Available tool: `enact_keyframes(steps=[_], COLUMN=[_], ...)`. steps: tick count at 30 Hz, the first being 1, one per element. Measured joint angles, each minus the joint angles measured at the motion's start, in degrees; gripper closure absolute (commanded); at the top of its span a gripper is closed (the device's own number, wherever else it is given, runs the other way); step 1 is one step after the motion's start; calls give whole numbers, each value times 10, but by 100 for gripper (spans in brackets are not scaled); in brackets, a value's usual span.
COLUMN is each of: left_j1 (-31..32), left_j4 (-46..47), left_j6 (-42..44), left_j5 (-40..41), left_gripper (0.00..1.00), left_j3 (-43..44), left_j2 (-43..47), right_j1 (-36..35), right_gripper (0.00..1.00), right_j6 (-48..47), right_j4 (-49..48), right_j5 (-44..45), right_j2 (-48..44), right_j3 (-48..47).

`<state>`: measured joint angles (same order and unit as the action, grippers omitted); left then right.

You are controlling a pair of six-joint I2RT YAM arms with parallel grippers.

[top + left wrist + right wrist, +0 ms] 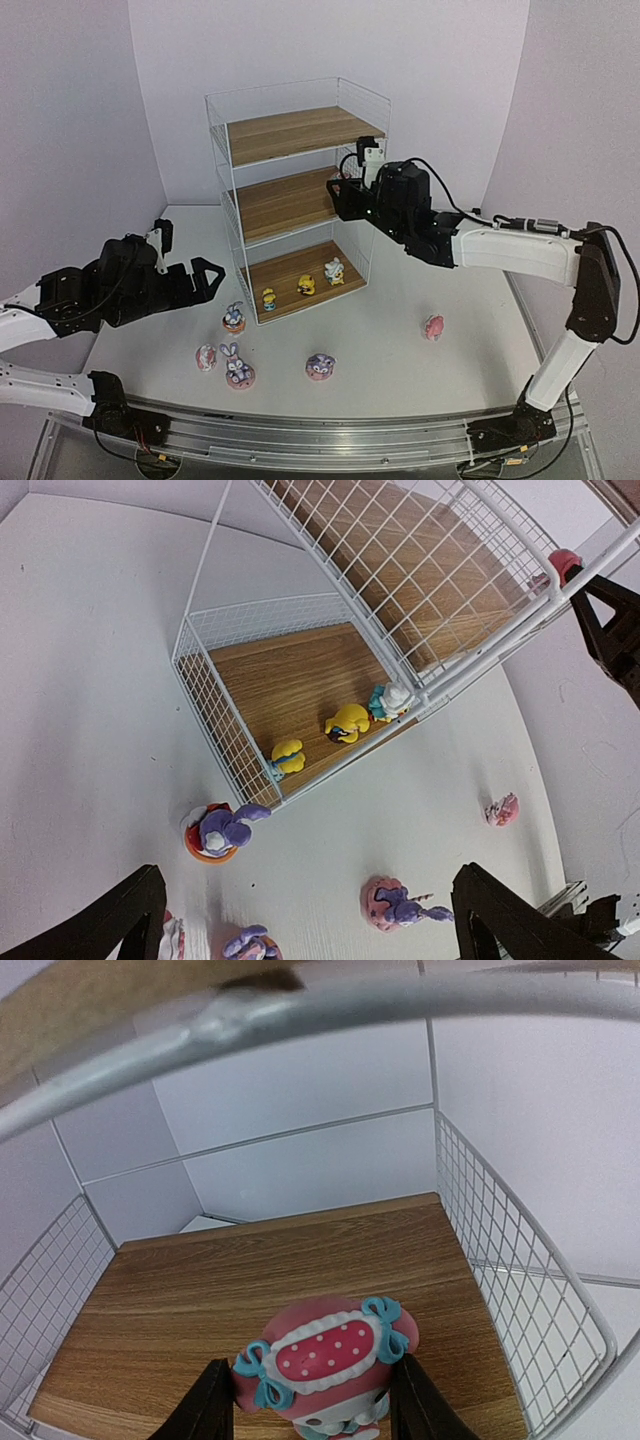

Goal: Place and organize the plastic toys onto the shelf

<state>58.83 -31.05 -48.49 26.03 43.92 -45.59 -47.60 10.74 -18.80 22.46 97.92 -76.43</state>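
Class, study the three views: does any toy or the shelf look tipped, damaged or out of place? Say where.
Nothing looks broken or spilled. One pink toy sits alone on the table right of the shelf, apart from the other loose toys at its front left. Whether it is tipped is unclear.

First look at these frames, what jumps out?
The tall white wire shelf at the back of the table, with the right gripper holding a pink dotted toy over its middle board. Three small toys line the bottom board; five more stand scattered before it. The left gripper hangs open at left.
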Motion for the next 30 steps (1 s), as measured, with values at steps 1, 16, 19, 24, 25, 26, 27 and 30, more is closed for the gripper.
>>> enact_keyframes(steps=[1,16,19,24,25,26,27,30], left_j1=[0,0,0,0,0,0,0,0], left_j4=[0,0,0,0,0,0,0,0], left_j6=[0,0,0,0,0,0,0,0], left_j5=[2,12,12,12,12,12,12,12], left_gripper=[0,0,0,0,0,0,0,0], left_j3=[0,0,0,0,0,0,0,0], left_j2=[2,21,23,26,26,26,26,26], right_j1=[1,1,1,2,2,2,2,3], right_gripper=[98,96,96,96,96,95,96,96], right_j6=[0,0,1,2,3,3,3,2], right_j4=[-1,-15,-21,-29,-30,-32,-35,-47], right_j5=[0,24,28,32,32,32,32,33], right_j2=[4,44,49,53,53,53,53,53], right_j3=[-3,-31,-33,-35,-35,-34,-33,-25])
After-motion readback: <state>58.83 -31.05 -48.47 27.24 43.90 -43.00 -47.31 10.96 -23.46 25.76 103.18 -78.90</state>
